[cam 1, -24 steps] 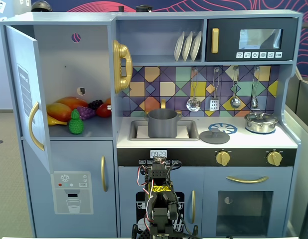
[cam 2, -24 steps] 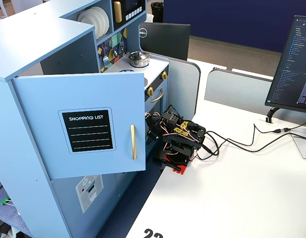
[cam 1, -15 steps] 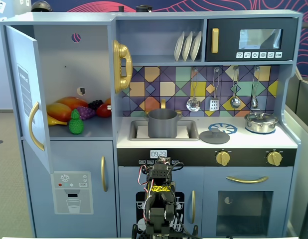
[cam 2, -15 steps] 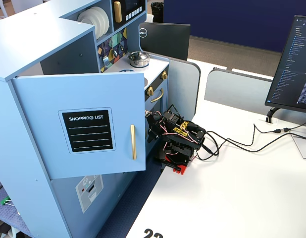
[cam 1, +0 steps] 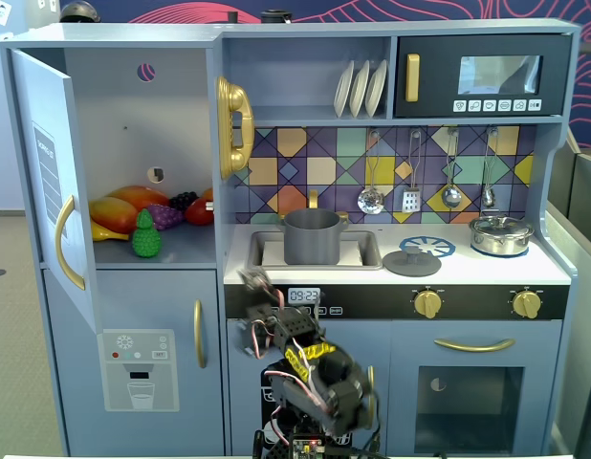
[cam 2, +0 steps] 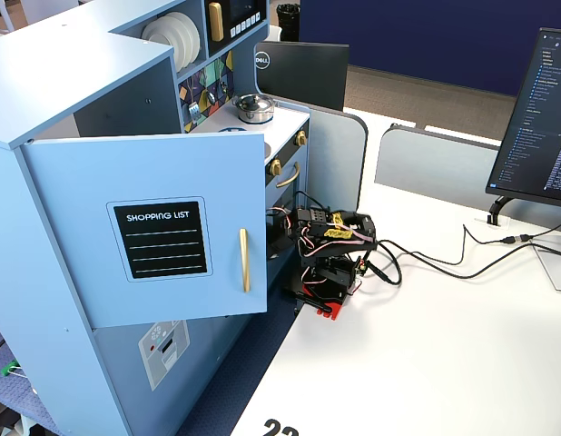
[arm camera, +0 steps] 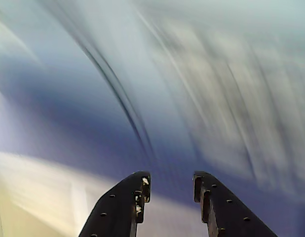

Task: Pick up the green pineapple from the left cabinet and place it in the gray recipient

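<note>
The green pineapple (cam 1: 146, 234) stands upright at the front of the shelf in the left cabinet (cam 1: 171, 256), whose door (cam 1: 47, 182) hangs open to the left. The gray recipient (cam 1: 313, 236) sits in the sink, right of the cabinet. My arm (cam 1: 305, 368) is folded low in front of the kitchen, with my gripper (cam 1: 251, 280) raised below the counter edge, well under and right of the pineapple. In the wrist view my gripper (arm camera: 170, 180) is open and empty, and the background is smeared. In the side fixed view the open door (cam 2: 153, 227) hides the shelf.
A mango (cam 1: 119, 212), purple grapes (cam 1: 166, 215) and other fruit lie behind the pineapple. A flat gray lid (cam 1: 411, 261) and a silver pot (cam 1: 501, 234) sit on the counter. The microwave (cam 1: 482, 76) is at top right. Cables (cam 2: 444, 259) and a monitor (cam 2: 535, 109) are on the white table.
</note>
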Available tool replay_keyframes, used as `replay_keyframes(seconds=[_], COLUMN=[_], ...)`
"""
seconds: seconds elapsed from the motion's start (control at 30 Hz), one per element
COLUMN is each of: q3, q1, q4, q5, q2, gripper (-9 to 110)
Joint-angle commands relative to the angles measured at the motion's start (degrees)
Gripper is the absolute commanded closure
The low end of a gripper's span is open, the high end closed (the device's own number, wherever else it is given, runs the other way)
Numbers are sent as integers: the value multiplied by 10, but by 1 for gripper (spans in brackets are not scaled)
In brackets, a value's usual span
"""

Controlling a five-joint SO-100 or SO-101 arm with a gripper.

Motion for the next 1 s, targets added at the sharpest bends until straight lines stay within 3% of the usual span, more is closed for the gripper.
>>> replay_keyframes(seconds=[0.0, 0.37, 0.97], q3=[-119, -324, -448], q1=[-120, -130, -101], q4=[-259, -340, -488], q5=[-49, -11, 42], q2=[-90, -299, -519], gripper=[99, 70, 61])
